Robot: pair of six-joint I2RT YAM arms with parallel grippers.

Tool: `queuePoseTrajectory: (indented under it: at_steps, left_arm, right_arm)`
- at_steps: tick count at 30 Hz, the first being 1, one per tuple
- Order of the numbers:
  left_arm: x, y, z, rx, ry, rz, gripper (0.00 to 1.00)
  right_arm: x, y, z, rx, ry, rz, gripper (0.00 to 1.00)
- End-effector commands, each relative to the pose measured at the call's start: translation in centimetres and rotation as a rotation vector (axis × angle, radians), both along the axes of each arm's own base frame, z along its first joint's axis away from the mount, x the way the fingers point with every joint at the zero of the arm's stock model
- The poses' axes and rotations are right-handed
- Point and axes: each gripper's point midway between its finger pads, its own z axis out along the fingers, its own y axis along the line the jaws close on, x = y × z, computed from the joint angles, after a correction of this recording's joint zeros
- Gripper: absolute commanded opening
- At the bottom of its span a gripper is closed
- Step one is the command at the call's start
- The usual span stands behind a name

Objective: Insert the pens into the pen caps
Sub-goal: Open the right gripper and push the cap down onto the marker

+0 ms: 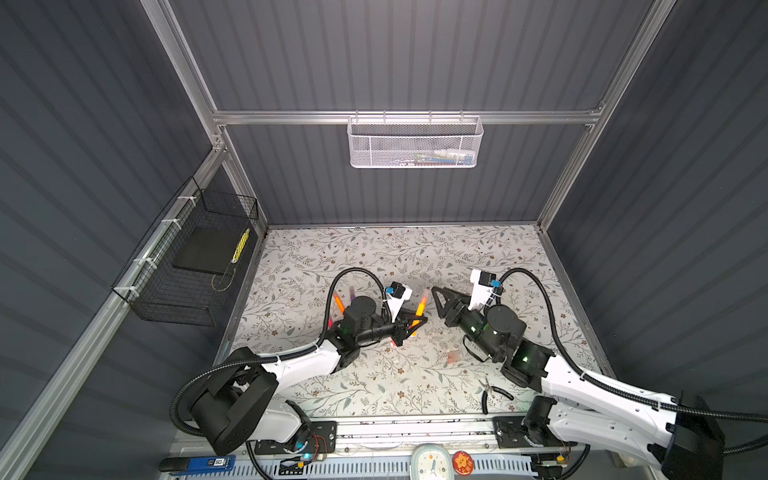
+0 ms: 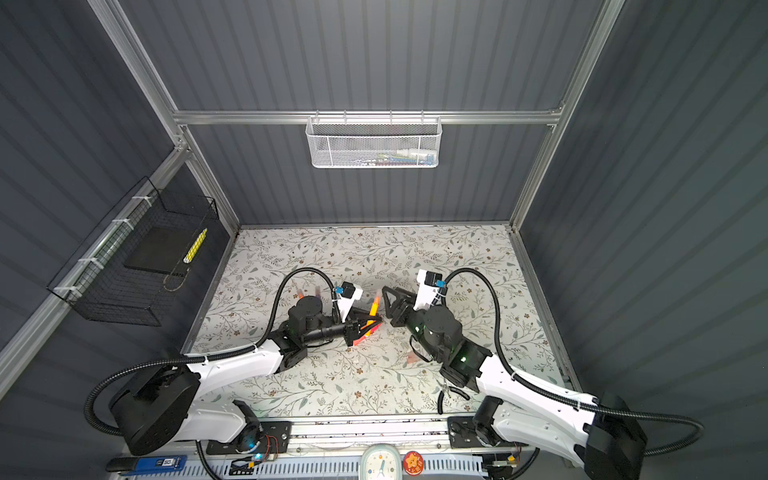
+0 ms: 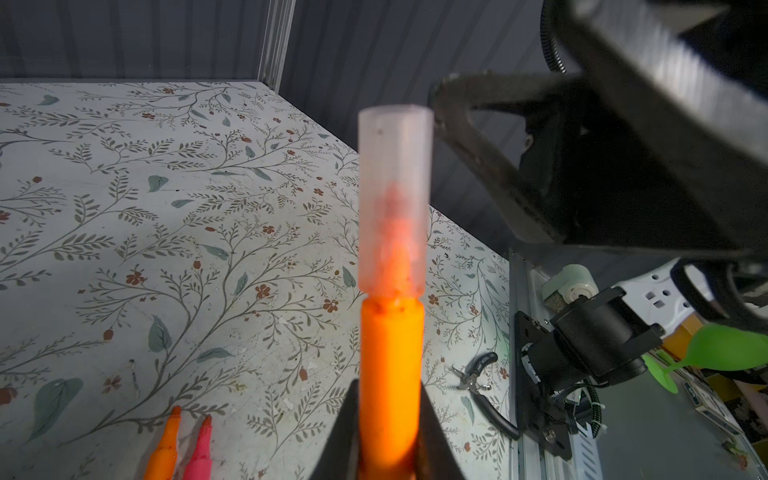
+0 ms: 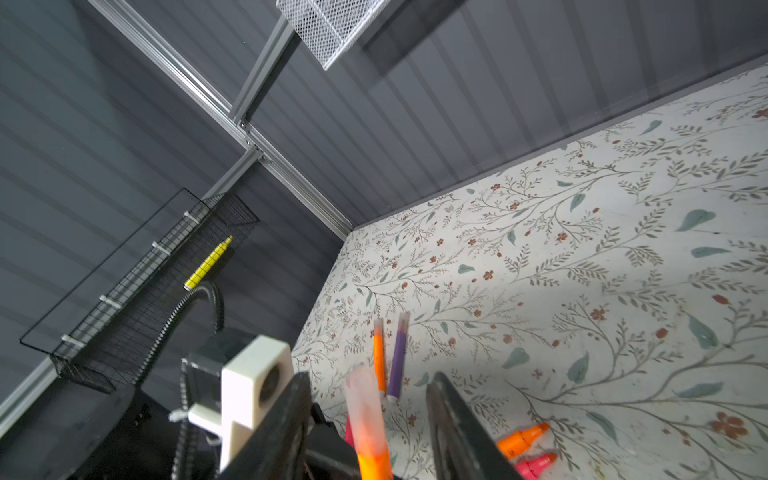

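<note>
The left gripper (image 3: pixel 390 409) is pinching the held orange pen (image 3: pixel 390 365) low on its barrel, jaws pressed against it from both sides, so the pen is raised clear of the floral mat (image 3: pixel 124 208). A translucent pale-pink cap (image 3: pixel 392 195) sits over the pen's tip, the nib showing faintly through it, with a thin seam where cap meets barrel.

The right gripper (image 4: pixel 369 380) stands part open just short of that capped end. There is a gap between each jaw and the cap, and it grips nothing.

Left of the held orange pen in both top views, past the left arm's wrist, a second orange pen (image 4: pixel 379 357) and a purple pen (image 4: pixel 398 357) lie side by side on the mat, both capped. Just beside the held orange pen, under the left gripper, a bare orange pen (image 3: pixel 164 449) and a bare pink pen (image 3: pixel 199 449) lie together, tips pointing the same way.

Right of the held orange pen, by the right arm, lie some loose caps (image 1: pixel 453 355), too blurred to count. Farther that way are the black-handled pliers (image 3: pixel 478 370).
</note>
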Motion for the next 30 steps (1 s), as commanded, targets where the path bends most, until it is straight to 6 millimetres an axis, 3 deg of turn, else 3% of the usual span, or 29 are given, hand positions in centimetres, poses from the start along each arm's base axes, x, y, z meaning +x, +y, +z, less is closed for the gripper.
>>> queuePoseTrajectory:
  at_steps: [1, 8, 12, 21, 30]
  left_arm:
    - [0.0, -0.6, 1.6, -0.010, -0.054, -0.019, 0.00]
    - [-0.6, -0.9, 1.8, -0.015, -0.057, -0.050, 0.00]
    - [-0.7, -0.9, 1.8, -0.015, -0.058, -0.049, 0.00]
    - [-0.7, -1.0, 1.8, -0.014, -0.056, -0.052, 0.00]
    - [-0.7, -0.9, 1.9, -0.017, -0.060, -0.051, 0.00]
  right_arm:
    - [1.1, 0.6, 0.3, -0.018, 0.028, 0.032, 0.45]
    - [1.5, 3.1, 2.1, -0.043, -0.004, 0.153, 0.42]
    - [1.9, 4.5, 0.0, -0.076, 0.050, 0.192, 0.40]
    - [1.8, 4.9, -1.5, -0.113, 0.082, 0.211, 0.25]
    - [1.9, 3.9, -2.4, -0.176, 0.102, 0.172, 0.28]
